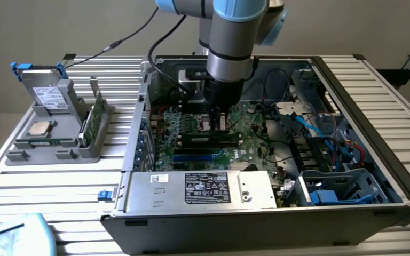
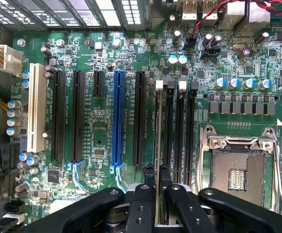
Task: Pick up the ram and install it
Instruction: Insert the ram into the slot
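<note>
- While the ram (image 2: 158, 136) is gripped between narrowly set jaws of the gripper (image 2: 157, 172), it should be kept upright and lined up with the memory slot (image 2: 159, 86) farthest from the processor socket (image 2: 238, 167).
- Pressure is best applied evenly, so both ends are seated together.
- It is seen edge-on as a long, thin, pale strip, running along that slot.

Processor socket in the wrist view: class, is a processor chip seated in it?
No: the processor socket shows its bare contact field inside the metal frame, with no chip lying on it.
</note>
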`<state>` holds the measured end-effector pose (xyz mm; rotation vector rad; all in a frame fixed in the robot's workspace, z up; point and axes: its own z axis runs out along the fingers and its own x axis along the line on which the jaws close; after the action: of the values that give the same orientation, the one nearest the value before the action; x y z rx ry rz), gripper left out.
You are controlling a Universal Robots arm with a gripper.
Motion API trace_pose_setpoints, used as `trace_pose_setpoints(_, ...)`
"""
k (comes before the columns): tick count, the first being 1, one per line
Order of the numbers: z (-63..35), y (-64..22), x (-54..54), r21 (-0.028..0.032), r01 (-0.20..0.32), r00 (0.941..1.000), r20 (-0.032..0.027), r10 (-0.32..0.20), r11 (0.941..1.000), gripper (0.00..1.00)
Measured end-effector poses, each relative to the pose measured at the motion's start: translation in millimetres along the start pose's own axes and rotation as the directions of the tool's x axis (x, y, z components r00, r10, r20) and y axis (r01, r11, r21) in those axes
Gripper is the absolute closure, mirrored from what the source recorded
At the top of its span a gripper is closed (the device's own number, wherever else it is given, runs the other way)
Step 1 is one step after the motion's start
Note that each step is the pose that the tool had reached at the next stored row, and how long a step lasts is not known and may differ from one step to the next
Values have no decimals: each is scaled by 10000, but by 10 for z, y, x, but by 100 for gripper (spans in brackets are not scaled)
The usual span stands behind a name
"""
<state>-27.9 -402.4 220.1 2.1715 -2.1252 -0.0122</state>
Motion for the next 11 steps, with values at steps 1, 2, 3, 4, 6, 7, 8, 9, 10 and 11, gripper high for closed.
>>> trace_pose_setpoints(1,1,0,0,0,0,10000,-3,0,10000,85)
trace_pose_setpoints(2,2,0,0,0,-1,10000,-6,1,10000,85)
trace_pose_setpoints(3,5,0,0,0,0,10000,-5,0,10000,85)
trace_pose_setpoints(4,8,-1,-1,1,-1,10000,-5,1,10000,85)
trace_pose_setpoints(6,11,-1,-1,0,0,10000,-9,0,10000,85)
trace_pose_setpoints(7,12,-1,-1,-1,-1,10000,-10,1,10000,85)
trace_pose_setpoints(8,13,-1,-1,-1,-1,10000,-13,1,10000,85)
trace_pose_setpoints(9,14,-1,-1,0,-1,10000,-14,1,10000,85)
trace_pose_setpoints(10,15,-1,-1,0,-1,10000,-18,1,10000,85)
trace_pose_setpoints(11,16,-1,-1,-1,-2,10000,-24,2,10000,85)
